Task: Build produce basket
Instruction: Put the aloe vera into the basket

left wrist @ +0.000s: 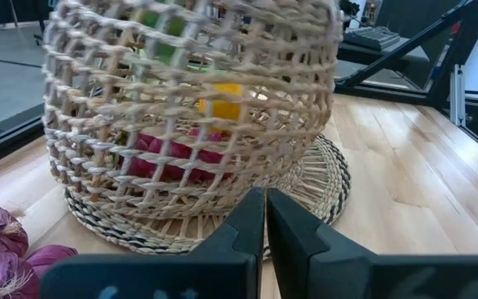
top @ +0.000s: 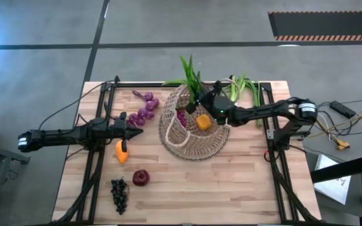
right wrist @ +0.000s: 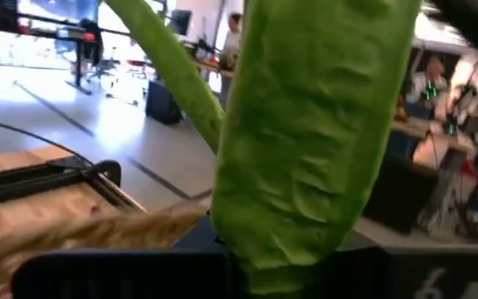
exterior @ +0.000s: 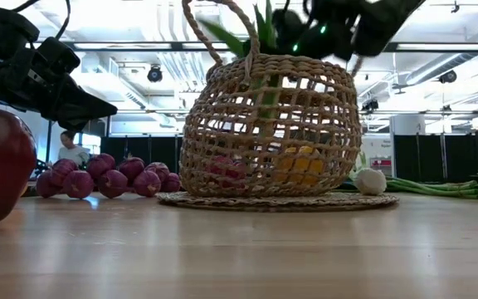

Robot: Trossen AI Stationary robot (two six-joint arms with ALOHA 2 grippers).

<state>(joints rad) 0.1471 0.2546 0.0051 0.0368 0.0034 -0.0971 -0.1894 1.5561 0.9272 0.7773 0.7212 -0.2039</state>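
Observation:
The tan wicker basket (top: 190, 129) stands on a round woven mat (exterior: 276, 200) at the table's middle. It holds an orange fruit (top: 203, 122) and purple produce (top: 181, 117). My right gripper (top: 197, 103) is over the basket's far rim, shut on a green leafy stalk (right wrist: 305, 124) whose leaves (top: 190, 69) stick out past the rim. My left gripper (left wrist: 264, 224) is shut and empty, just left of the basket. On the table lie a purple bunch (top: 144, 108), an orange piece (top: 122, 152), a dark red apple (top: 141, 177) and dark grapes (top: 119, 193). My right gripper holds the leafy stalk by a broad green leaf (right wrist: 297, 224), which runs down between the jaws. The leaf itself hides the fingertips. The gripper comes from the table's right side, above the basket's rim. The stalk stands in the basket with its leaves pointing toward the far edge.
Long green scallions with white bulbs (top: 244, 91) lie at the far right of the table and also show in the low view (exterior: 421, 187). Black frame rails (top: 102, 125) run along the table's left and right sides. A person (exterior: 71, 149) stands in the room beyond.

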